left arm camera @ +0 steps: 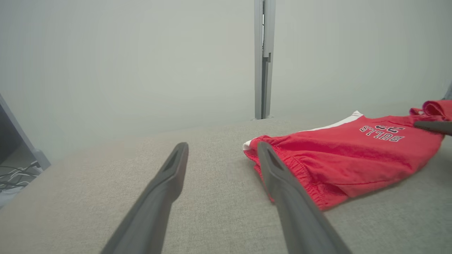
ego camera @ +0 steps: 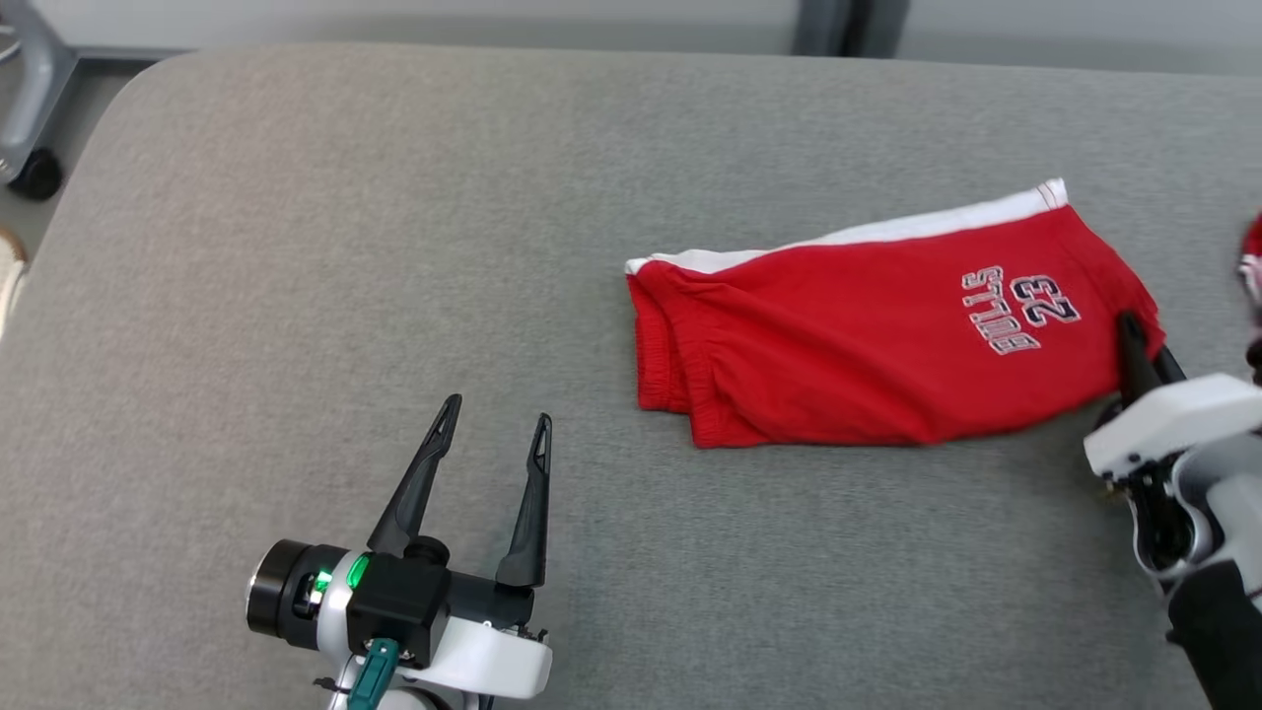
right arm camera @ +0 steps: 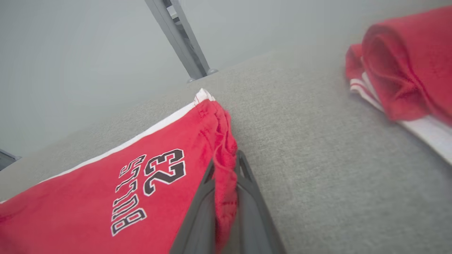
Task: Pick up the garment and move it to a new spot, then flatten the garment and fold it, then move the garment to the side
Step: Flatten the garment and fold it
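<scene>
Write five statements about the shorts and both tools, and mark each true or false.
1. The right tool is shut on the edge of the shorts. True.
2. The left tool grips the shorts. False: it is open, above the bare grey surface, apart from the shorts.
3. The shorts carry the print BULLS 23. True.
4. The shorts are blue. False: they are red with a white stripe.
5. Another red garment lies to the robot's right of the shorts. True.
</scene>
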Robot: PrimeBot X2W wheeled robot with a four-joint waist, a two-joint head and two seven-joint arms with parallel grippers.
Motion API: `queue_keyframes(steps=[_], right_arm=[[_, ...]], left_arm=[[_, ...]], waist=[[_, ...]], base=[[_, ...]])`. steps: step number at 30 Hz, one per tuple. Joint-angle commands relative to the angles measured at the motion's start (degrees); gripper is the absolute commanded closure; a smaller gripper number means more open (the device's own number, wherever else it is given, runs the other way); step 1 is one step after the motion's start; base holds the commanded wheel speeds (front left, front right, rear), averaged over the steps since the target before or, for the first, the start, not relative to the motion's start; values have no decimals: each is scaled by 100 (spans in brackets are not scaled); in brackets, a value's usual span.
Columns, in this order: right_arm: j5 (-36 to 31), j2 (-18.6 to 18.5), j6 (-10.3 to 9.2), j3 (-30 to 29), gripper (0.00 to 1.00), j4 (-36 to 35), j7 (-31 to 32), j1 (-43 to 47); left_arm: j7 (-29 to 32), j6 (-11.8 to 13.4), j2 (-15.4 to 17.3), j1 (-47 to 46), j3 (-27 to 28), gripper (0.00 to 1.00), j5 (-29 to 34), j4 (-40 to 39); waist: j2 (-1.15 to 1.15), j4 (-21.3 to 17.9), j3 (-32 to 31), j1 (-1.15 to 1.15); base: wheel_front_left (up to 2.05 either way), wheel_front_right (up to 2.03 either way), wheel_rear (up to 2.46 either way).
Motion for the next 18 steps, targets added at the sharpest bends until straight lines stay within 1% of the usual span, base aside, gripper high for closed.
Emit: queue_keyframes(steps=[1, 7, 13, 18], right_arm=[[-15, -18, 0, -114, 100, -120, -37, 256], [-205, 77, 1, -549, 100, -633, -34, 932], [-328, 121, 1, -642, 100, -787, -35, 1180], [-455, 199, 1, -701, 100, -961, -36, 1252]], left_arm=[[-18, -11, 25, 44, 31, 0, 37, -3], [-18, -39, 44, 149, 98, 0, 62, 19], [-18, -94, 43, 220, 75, 0, 61, 52], [-18, -120, 36, 271, 44, 0, 39, 93]], waist=[[0, -183, -163, 0], [0, -494, -422, 0], [0, -636, -572, 0], [0, -638, -710, 0]], base=[[0, 0, 0], [0, 0, 0], [0, 0, 0], [0, 0, 0]])
